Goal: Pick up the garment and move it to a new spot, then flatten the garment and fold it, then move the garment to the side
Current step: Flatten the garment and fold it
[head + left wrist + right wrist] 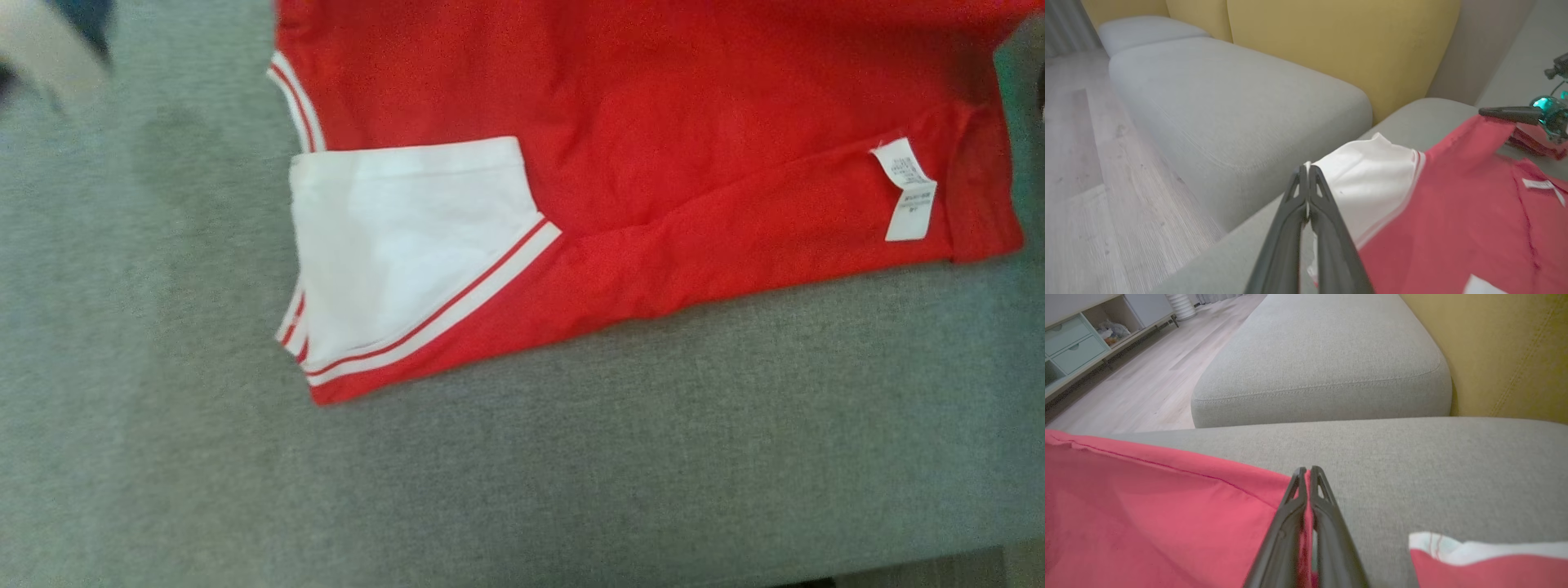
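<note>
The garment [653, 122] is a red shirt with a white sleeve [392, 237] trimmed in red and white stripes. It lies spread on the grey sofa cushion [571, 474], with a white label [906, 192] showing at its right end. In the left wrist view my left gripper [1306, 167] is shut on the edge of the white sleeve [1372, 179]. My right gripper [1306, 470] is shut on a red edge of the garment [1147, 506]. The left wrist view also shows the right gripper [1498, 111] holding that red corner slightly raised.
A pale forearm [49, 49] crosses the head view's top left corner. A yellow backrest [1339, 49] rises behind the seat, and a second grey cushion [1229, 102] adjoins it. Wooden floor [1086, 183] lies beside the sofa, with a shelf unit [1073, 343] beyond.
</note>
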Motion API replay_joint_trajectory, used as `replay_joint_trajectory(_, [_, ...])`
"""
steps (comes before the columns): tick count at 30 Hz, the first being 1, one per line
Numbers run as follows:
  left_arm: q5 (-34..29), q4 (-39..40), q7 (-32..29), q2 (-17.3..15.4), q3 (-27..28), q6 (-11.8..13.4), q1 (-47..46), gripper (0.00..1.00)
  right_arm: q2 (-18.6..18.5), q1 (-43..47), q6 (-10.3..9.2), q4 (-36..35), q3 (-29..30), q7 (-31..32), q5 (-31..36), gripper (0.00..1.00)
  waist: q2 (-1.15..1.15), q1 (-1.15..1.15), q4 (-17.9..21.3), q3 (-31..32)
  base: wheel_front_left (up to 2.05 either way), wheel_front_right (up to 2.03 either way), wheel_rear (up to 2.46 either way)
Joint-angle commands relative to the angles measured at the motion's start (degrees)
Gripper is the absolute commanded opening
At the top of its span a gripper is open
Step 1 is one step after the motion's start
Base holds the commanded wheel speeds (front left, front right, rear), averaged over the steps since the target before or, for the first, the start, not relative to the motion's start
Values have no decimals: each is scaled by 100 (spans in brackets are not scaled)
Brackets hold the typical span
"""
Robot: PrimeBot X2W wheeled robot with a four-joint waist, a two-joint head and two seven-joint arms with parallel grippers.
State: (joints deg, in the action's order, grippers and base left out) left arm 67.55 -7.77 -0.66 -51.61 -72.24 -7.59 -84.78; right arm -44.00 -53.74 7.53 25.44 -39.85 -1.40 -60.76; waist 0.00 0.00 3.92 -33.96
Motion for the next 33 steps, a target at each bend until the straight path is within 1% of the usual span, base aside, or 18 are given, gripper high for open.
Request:
replay_joint_trajectory(1, [39,227,74,-390,224,11,110,0,-276,331,-4,-120,67,-100,-44,0,0,0,-131,177,0,0,0])
replay_joint_trajectory(3, [86,585,145,-584,145,91,484,0,-350,598,-4,-164,74,-182,-26,0,0,0,-188,299,0,0,0])
replay_joint_trajectory(7, [60,1300,361,-888,20,411,1295,0,-459,1139,-4,-226,174,-364,7,0,0,0,-290,513,0,0,0])
replay_joint_trajectory(12, [-71,1833,598,-1031,-60,818,2229,0,-473,1758,-4,-277,333,-469,120,0,0,0,-370,663,0,0,0])
replay_joint_trajectory(13, [-130,1897,626,-1032,-69,886,2381,0,-456,1847,-4,-285,377,-483,143,8,0,0,-376,677,0,0,0])
replay_joint_trajectory(14, [-189,1942,635,-1017,-77,955,2532,0,-426,1932,-4,-281,424,-488,160,40,0,0,-384,686,0,0,0])
replay_joint_trajectory(15, [-246,1972,639,-982,-83,1022,2675,0,-392,2007,-4,-264,472,-493,195,83,0,0,-394,694,0,0,0])
replay_joint_trajectory(16, [-322,1985,663,-926,-88,1091,2802,0,-353,2061,-4,-209,537,-515,265,100,0,0,-402,700,0,0,0])
replay_joint_trajectory(17, [-372,1978,722,-839,-92,1165,2933,23,-285,2101,-4,-140,625,-570,339,100,0,0,-409,707,0,0,0])
replay_joint_trajectory(18, [-386,1955,831,-729,-93,1248,3063,100,-194,2139,-4,-70,723,-642,409,100,0,0,-413,719,0,0,0])
replay_joint_trajectory(20, [-526,1835,1142,-503,-94,1482,3260,100,28,2217,-4,96,976,-860,562,100,0,0,-408,749,0,0,0])
replay_joint_trajectory(21, [-629,1733,1286,-379,-75,1657,3352,100,147,2276,-4,150,1101,-973,651,100,0,0,-407,777,0,0,0])
replay_joint_trajectory(22, [-741,1629,1407,-241,-14,1865,3443,100,257,2347,-4,207,1243,-1073,742,100,0,0,-411,807,0,0,0])
replay_joint_trajectory(24, [-884,1431,1543,114,315,2377,3717,100,483,2548,-4,272,1551,-1219,943,100,0,0,-419,878,0,0,0])
replay_joint_trajectory(26, [-1178,1446,1560,627,1121,2855,4123,100,694,2808,-4,275,1907,-1300,1180,100,0,0,-437,959,0,0,0])
replay_joint_trajectory(27, [-1438,1495,1562,884,1557,3043,4413,100,812,2957,-4,250,2104,-1323,1294,100,0,0,-451,1003,0,0,0])
replay_joint_trajectory(30, [-2479,1596,1564,1558,2566,3412,5325,100,1201,3432,-4,74,2700,-1350,1605,100,0,0,-511,1148,0,0,0])
replay_joint_trajectory(33, [-3378,1694,1565,2228,3330,3563,6167,100,1589,3854,-4,-174,3141,-1356,1894,100,0,0,-575,1277,0,0,0])
